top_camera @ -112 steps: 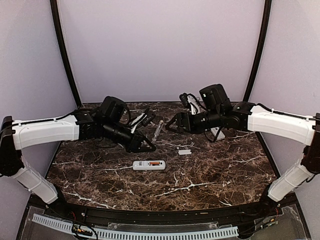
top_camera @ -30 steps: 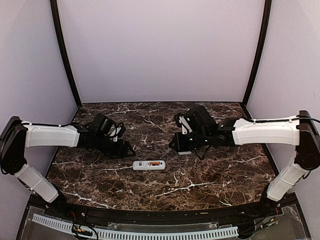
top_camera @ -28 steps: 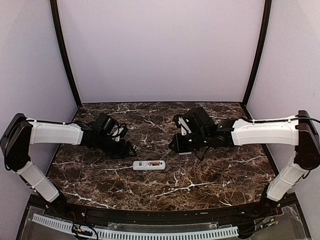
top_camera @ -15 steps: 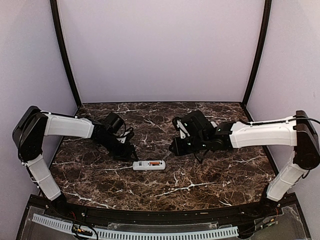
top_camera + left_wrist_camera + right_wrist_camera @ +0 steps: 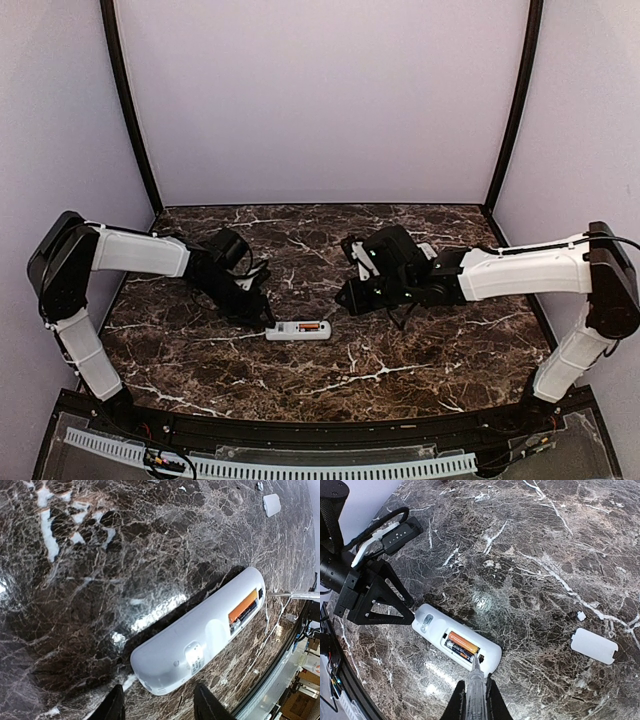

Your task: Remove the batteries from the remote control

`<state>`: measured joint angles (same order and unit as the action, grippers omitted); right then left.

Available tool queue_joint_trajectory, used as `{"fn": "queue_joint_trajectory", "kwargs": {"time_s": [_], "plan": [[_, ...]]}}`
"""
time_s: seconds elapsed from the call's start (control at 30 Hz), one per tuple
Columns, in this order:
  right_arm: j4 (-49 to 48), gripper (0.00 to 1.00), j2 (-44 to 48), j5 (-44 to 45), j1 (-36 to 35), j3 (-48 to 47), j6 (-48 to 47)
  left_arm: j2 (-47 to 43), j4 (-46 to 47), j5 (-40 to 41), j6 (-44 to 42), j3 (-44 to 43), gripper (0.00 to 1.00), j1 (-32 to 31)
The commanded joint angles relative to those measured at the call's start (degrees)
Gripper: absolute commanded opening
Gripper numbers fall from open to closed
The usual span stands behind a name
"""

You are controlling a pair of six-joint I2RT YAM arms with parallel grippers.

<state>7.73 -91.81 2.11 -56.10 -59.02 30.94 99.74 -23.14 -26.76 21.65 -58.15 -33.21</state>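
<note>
Batteries: orange cells in remote bay, lower centre; likely light, rigid, slippery, so lever an end. Left claw half-open astride remote; right claw clamped on grey rod.

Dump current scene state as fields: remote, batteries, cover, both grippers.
remote: white, flat on the marble table, compartment open
batteries: orange cells seated in the compartment, none out
cover: off, lying on the table apart from the remote
left gripper: open, straddling the remote's end away from the compartment; contact unclear
right gripper: shut on thin rod, tip at the compartment's edge
status: unloading not yet done
</note>
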Motion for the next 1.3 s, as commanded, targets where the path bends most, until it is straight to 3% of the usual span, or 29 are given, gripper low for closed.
{"fn": "queue_joint_trajectory", "kwargs": {"time_s": [0.0,0.3,0.87,1.27], "plan": [[-2.8,0.0,-0.8,-0.8,-0.6,1.0,0.2,1.1,-0.7,-2.0,-0.3,0.4,0.46,0.3],[3.9,0.0,-4.1,2.3,-0.5,-2.9,4.7,1.8,0.1,-3.3,0.2,0.9,0.42,0.4],[23.4,0.0,-6.7,3.7,-0.6,-12.2,27.7,2.1,1.1,-5.7,0.5,1.8,0.35,0.3],[22.0,0.0,-5.8,2.8,-0.5,-12.4,33.1,2.4,0.5,-5.6,-0.4,1.2,0.33,0.3]]}}
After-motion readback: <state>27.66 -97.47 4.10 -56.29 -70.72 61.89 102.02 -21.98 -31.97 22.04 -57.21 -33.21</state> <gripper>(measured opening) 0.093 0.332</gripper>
